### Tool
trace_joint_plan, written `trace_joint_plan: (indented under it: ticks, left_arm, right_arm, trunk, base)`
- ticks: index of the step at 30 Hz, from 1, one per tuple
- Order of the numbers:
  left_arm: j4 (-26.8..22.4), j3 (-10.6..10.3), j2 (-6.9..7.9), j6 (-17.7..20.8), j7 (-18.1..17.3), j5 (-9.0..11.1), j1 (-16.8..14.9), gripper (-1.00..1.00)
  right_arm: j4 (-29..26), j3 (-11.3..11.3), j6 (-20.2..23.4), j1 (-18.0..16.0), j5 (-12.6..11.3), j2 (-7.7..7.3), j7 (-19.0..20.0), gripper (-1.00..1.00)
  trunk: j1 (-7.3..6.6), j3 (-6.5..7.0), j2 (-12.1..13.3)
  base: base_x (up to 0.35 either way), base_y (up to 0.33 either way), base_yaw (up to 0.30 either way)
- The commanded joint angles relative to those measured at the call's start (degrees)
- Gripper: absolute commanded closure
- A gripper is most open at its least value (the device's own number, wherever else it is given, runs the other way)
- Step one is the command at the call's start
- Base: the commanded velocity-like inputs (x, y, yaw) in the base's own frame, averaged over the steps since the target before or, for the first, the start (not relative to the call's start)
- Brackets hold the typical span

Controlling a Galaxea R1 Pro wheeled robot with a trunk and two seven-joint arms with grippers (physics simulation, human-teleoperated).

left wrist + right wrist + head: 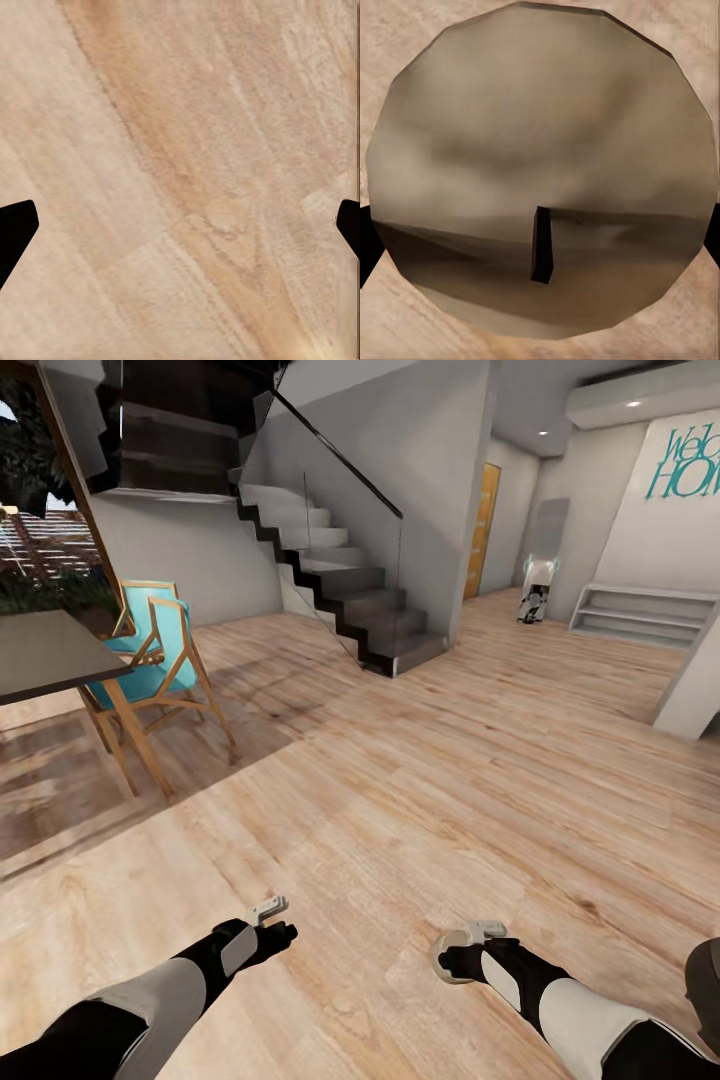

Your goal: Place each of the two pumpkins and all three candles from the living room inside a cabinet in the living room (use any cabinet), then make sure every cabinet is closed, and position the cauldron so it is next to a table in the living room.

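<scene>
Partly hidden, candle between right end effector fingers.

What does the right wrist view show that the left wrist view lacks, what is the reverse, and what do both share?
Right wrist view: a grey-tan candle seen from above, with its dark wick, between the right fingertips. Left wrist view: the left fingertips spread apart with bare floor between them. Both: light wood planks and dark fingertips.

Teal lettering on the white wall — cut off, reading "Wel…" over "HOM…".
</scene>
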Motion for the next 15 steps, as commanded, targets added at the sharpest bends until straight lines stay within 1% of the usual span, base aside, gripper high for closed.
trace_joint_plan:
  ticks: [1,3,9,13,15]
  left_arm:
    - [-0.1,-0.4,0.03,0.2,0.4,0.7,0.0,-1.0]
    - [-0.1,-0.4,0.01,0.1,0.4,0.8,0.0,-1.0]
    - [-0.1,-0.5,-0.07,-4.1,0.4,0.9,0.0,-1.0]
    - [0.2,-0.5,-0.11,-4.3,0.4,0.9,0.0,-1.0]
    - [1.9,-0.5,-0.15,-4.4,0.4,0.9,0.0,-1.0]
  right_arm:
    - [-0.1,0.3,0.3,0.0,-0.2,-0.02,0.0,1.0]
    - [-0.1,0.3,0.3,0.0,-0.2,-0.04,0.0,1.0]
    - [-0.1,0.3,0.3,0.0,-0.2,-0.06,-0.1,1.0]
    - [-0.1,0.3,0.3,0.0,-0.2,-0.07,0.0,1.0]
    - [-0.1,0.2,0.3,0.0,-0.2,-0.07,0.0,1.0]
  trunk:
    - [-0.24,0.13,0.4]
    - [-0.67,0.49,1.2]
    - [-1.99,1.57,3.6]
    - [-2.87,2.29,5.2]
    - [-3.31,2.65,6.0]
  base:
    - [0.0,0.0,0.0]
    - [0.0,0.0,0.0]
    - [0.0,0.0,0.0]
    - [0.0,0.0,0.0]
    - [0.0,0.0,0.0]
